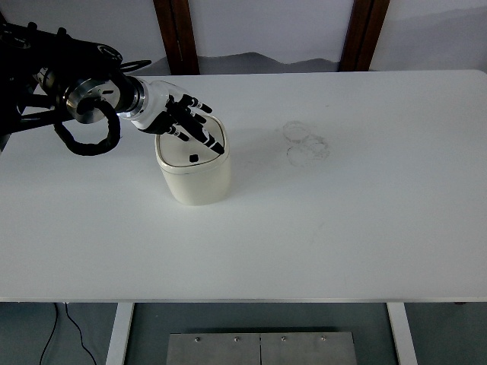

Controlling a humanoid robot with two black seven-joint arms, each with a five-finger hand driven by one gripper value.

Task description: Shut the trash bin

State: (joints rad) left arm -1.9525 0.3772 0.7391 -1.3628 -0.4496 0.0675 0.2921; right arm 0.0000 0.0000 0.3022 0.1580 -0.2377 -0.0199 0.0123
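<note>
- The cream trash bin (193, 181) stands upright on the white table (342, 228), left of the table's middle and well back from the near edge.
- The robot's left hand (179, 122) reaches in from the left and sits over the bin's top, its black-tipped fingers (207, 141) stretched out and slightly spread across the lid (190, 152), holding nothing.
- From where I stand the fingers look laid on or just above the lid's far part; I can't tell for sure that they touch.
- The lid looks nearly flat in its rim, with a small dark button or latch (195, 158) showing near its front edge. Whether it has clicked fully shut I cannot say.
- The right arm is nowhere to be seen.
- Faint ring marks (306, 143) smudge the table to the right of the bin, well apart from it.
- What could go wrong, as I judge it: the hand bears on the far side of the top, so an off-centre push could tip or slide the light bin toward the near edge instead of seating the lid.
- If the fingertips drag as the hand lifts away, they might catch the rim and pop the lid up again.
- Pressing that dark button by accident could release the lid.
</note>
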